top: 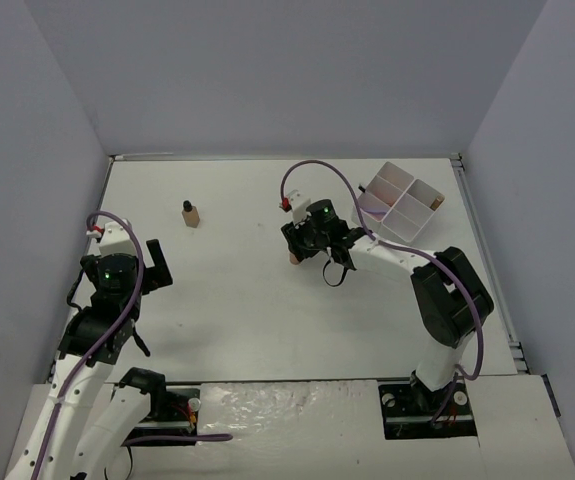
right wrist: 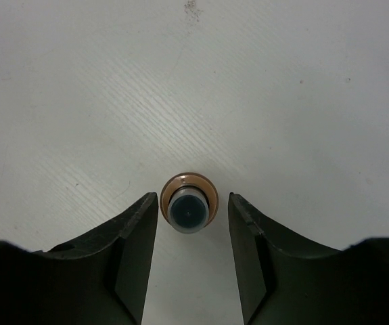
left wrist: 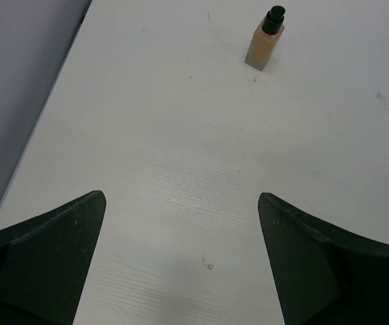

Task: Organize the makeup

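Nearest, the right pincer (right wrist: 193,203), low in its wrist view: jaws apart, straddling an upright tan bottle (right wrist: 189,203) seen cap-up. Thin strips of desk (right wrist: 79,101) show either side, so seemingly no contact yet. In the top view this sits mid-frame, the white tray (top: 392,168) well apart at upper right. The left pincer (left wrist: 181,198) is likewise apart and empty, a second tan bottle (left wrist: 264,42) standing near the top of its view, right of centre. Step in hand reads as grasping the first bottle; the next move calls for closing squarely on the body without tipping it, then a carry towards a tray compartment.
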